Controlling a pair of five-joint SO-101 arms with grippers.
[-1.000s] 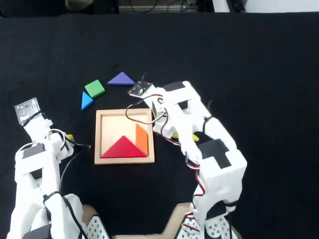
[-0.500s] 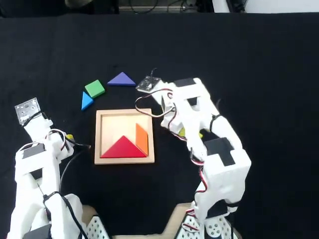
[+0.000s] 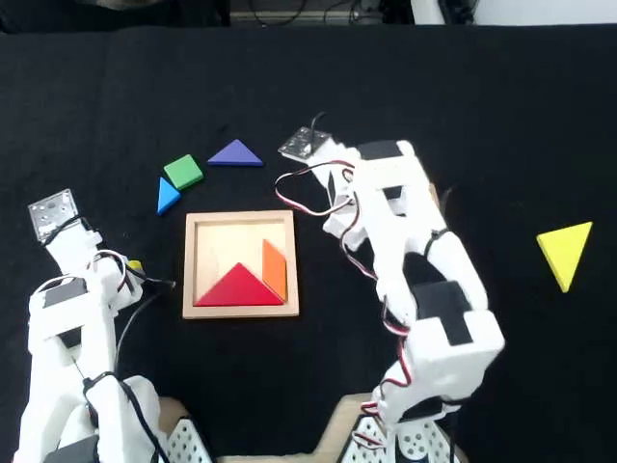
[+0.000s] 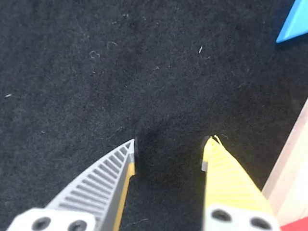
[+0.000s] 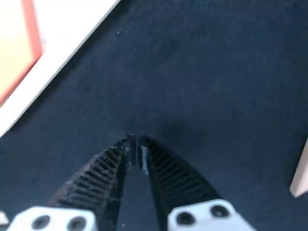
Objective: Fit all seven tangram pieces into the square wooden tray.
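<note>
Tray (image 3: 241, 311): two pieces (image 3: 239, 285), four outside; left hand (image 4: 168, 142) spread, right hand (image 5: 136, 139) closed, both empty.

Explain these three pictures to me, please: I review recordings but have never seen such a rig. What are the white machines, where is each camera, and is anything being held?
The white machines are two small robot arms, the left arm and the right arm, at a black table. The wide picture comes from a fixed camera looking down. The other two come from a camera on each arm's wrist, looking along its fingers. The left gripper is open over bare cloth. The right gripper is shut near the tray's edge. Neither holds anything. The square wooden tray holds a red triangle and an orange piece. Outside it lie a green square, a blue triangle, a purple triangle and, far out on the right arm's side, a yellow triangle.
</note>
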